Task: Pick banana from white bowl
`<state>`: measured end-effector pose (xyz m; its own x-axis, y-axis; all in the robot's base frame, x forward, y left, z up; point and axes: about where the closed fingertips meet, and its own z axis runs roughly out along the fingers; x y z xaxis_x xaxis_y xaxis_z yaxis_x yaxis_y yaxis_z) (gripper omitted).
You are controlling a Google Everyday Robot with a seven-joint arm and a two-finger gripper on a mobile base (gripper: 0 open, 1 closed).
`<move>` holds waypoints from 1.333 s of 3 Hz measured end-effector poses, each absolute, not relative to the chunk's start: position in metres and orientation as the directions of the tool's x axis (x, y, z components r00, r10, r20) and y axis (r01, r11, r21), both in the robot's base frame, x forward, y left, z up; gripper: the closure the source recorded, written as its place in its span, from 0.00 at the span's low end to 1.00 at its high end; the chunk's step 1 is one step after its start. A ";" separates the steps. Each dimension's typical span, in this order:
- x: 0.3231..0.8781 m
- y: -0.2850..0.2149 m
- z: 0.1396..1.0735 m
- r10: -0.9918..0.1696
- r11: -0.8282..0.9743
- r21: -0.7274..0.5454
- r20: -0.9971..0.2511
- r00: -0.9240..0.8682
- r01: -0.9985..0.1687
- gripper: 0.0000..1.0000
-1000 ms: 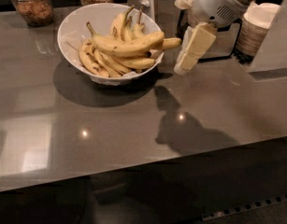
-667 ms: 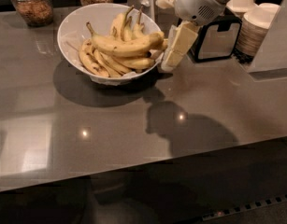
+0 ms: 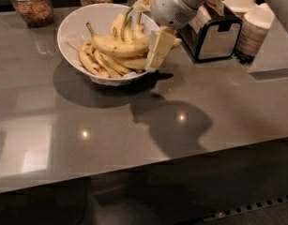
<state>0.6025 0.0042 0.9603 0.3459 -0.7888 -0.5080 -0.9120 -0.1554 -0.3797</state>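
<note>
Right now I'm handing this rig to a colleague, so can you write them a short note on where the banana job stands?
Gripper: low at the right rim of the bowl, beside the top banana; it is open and holds nothing.
Bowl: on the counter, back left, holding all the bananas.
Done: gripper is at the bowl.
Left: grasp one banana, lift it clear.
</note>
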 end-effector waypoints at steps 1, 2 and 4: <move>0.610 0.017 0.948 -0.789 -0.187 -0.377 -0.493 0.367 -0.907 0.00; 0.617 0.024 0.937 -0.795 -0.199 -0.367 -0.481 0.369 -0.909 0.18; 0.624 0.024 0.929 -0.807 -0.195 -0.354 -0.473 0.355 -0.915 0.64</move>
<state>0.6243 0.0243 0.9292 0.3547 -0.8066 -0.4728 -0.9148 -0.1948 -0.3540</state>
